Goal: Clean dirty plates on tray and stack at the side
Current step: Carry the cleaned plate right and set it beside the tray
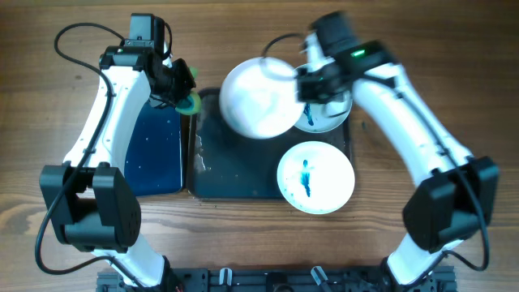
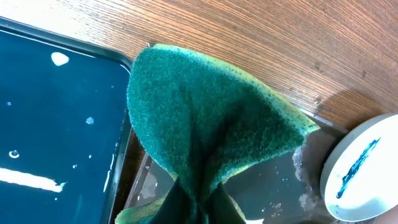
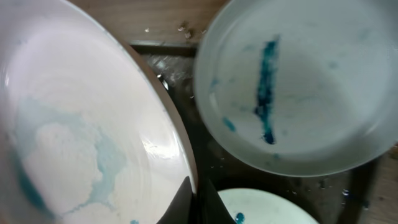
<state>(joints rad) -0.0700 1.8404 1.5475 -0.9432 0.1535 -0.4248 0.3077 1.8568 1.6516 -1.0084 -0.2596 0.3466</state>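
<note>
My right gripper [image 1: 304,83] is shut on the rim of a white plate [image 1: 258,99] and holds it lifted and tilted above the dark tray [image 1: 235,174]; its face [image 3: 81,137] carries a pale smeared blue stain. A second plate [image 1: 324,113] with a blue streak lies at the tray's back right, also in the right wrist view [image 3: 298,87]. A third plate [image 1: 315,177] with a blue smear lies at the front right. My left gripper [image 1: 185,91] is shut on a green sponge [image 2: 205,118], folded between the fingers, above the tray's back-left corner.
A narrower dark blue tray [image 1: 154,150] with white droplets lies left of the big tray, also in the left wrist view [image 2: 56,118]. Wet foam marks spot the big tray's floor [image 2: 286,180]. Bare wooden table surrounds both trays.
</note>
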